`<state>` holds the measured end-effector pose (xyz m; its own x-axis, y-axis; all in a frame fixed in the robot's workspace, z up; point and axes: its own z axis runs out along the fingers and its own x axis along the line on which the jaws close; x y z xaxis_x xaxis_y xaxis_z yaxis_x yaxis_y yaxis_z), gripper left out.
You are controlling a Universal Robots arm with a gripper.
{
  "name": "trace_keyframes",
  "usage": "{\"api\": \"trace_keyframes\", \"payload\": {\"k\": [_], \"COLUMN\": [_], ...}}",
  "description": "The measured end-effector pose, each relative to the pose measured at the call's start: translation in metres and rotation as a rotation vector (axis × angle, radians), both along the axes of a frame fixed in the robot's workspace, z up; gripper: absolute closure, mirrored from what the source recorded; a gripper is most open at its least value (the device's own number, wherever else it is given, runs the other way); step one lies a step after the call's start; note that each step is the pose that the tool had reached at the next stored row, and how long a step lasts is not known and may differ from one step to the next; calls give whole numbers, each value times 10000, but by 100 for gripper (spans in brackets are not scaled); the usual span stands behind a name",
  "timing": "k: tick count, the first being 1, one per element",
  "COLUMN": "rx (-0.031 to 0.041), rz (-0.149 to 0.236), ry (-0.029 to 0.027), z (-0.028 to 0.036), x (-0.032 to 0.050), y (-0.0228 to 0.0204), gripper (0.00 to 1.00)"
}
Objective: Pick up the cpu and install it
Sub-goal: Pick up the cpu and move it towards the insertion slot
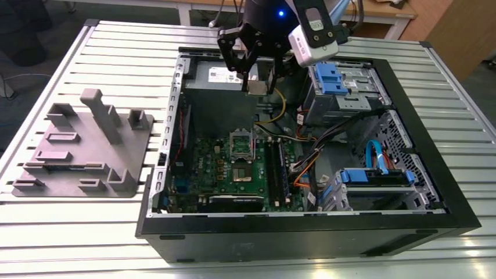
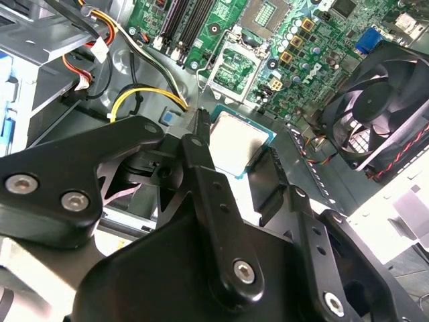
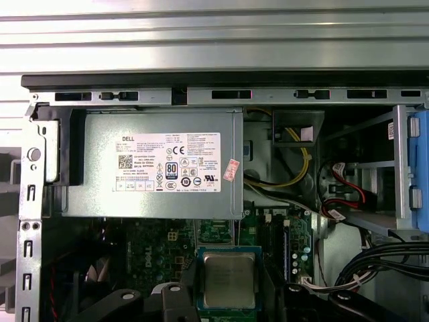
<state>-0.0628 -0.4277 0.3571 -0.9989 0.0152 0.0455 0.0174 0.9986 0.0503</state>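
The cpu (image 1: 257,87) is a small flat square chip with a silvery top, held in the air above the open computer case, over the power supply end. My gripper (image 1: 257,85) is shut on it, with black fingers (image 2: 198,144) pressing on two opposite edges. In both wrist views the cpu (image 2: 238,141) (image 3: 229,278) sits between the fingers. The green motherboard (image 1: 208,168) lies on the case floor below. Its dark socket (image 1: 241,172) is uncovered, and the metal socket frame (image 1: 241,141) (image 2: 236,64) stands swung up beside it.
The grey power supply (image 3: 154,164) fills the far end of the black case (image 1: 310,226). Blue drive cages (image 1: 329,75), a black fan (image 2: 389,107) and loose cables (image 1: 310,157) crowd the case. A grey fixture (image 1: 85,148) lies on the slatted table at the exterior view's left.
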Motion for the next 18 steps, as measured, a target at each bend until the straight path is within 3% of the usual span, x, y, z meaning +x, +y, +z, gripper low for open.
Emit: {"api": "trace_keyframes", "payload": {"k": [4,8,18], "rx": [1,0,1], "rz": [0,0,0], "ry": [0,0,0], "z": [-1,-12,-87], "x": [0,-1,-14], "y": [-4,-39,-97], "gripper": [53,53,53]}}
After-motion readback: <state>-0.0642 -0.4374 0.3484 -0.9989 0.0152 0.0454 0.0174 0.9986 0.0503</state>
